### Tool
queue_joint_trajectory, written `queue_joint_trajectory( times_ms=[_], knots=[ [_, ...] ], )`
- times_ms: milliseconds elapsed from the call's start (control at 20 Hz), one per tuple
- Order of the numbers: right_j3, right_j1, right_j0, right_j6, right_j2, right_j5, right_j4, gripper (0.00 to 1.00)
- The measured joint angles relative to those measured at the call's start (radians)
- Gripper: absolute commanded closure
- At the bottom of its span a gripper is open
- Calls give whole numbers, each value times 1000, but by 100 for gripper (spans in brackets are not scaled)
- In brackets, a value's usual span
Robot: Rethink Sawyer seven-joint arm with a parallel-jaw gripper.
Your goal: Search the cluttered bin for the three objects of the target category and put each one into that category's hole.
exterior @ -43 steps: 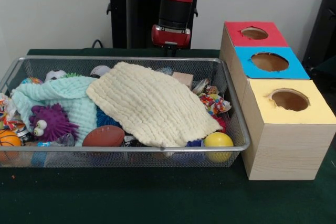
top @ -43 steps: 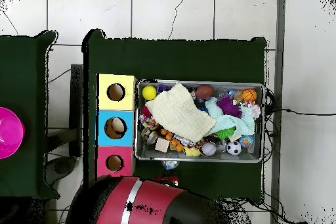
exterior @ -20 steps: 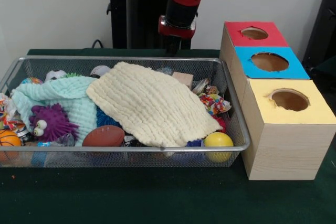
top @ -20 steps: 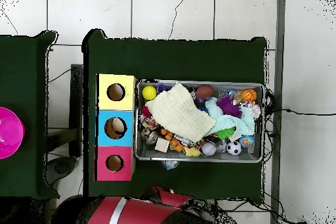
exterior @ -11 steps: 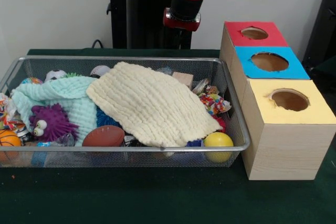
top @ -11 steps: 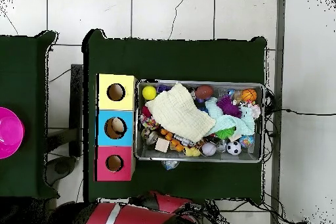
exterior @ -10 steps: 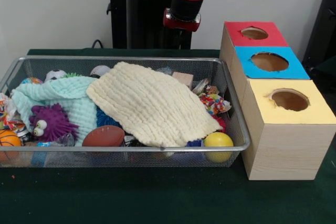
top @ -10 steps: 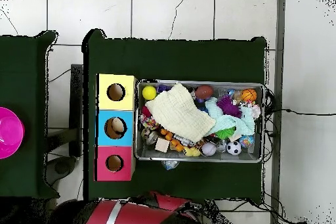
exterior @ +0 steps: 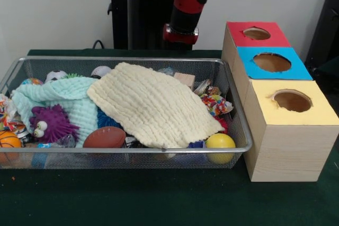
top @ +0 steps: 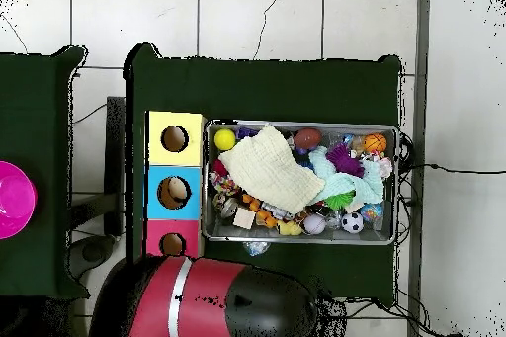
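The wire bin (exterior: 233, 130) is seen at centre-left of the front view, filled with toys: a cream cloth (exterior: 153, 104) draped over the middle, a yellow ball (exterior: 220, 142) at lower right, a purple spiky toy (exterior: 50, 123) at left. Red, blue and yellow hole boxes (exterior: 288, 130) stand just beside it on the desk (exterior: 159, 199). The hand (exterior: 179, 41) is only partly shown at upper centre; its opening cannot be told.

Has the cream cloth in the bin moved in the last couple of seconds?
No. The cream cloth lies in the same place against the wire bin's rim, covering the same toys.
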State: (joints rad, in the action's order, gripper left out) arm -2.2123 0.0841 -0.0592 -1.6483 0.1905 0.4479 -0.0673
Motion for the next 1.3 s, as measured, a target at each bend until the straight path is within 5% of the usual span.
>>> queue_joint_trajectory(
  times_ms=[100, 200, 400, 800, 1200, 1250, 1300],
  knots=[
    [-3, -22, 10, 0, 5, 48, -2, 100],
    [-4, -93, 56, -1, 26, 221, 10, 100],
    [-9, -163, 115, -2, 50, 403, 38, 100],
    [-19, -197, 166, -19, 60, 498, 87, 100],
    [-15, -197, 129, -27, 55, 500, 50, 100],
    [-12, -197, 104, -27, 53, 499, 29, 0],
    [-11, -196, 99, -27, 52, 497, 24, 0]
  ],
)
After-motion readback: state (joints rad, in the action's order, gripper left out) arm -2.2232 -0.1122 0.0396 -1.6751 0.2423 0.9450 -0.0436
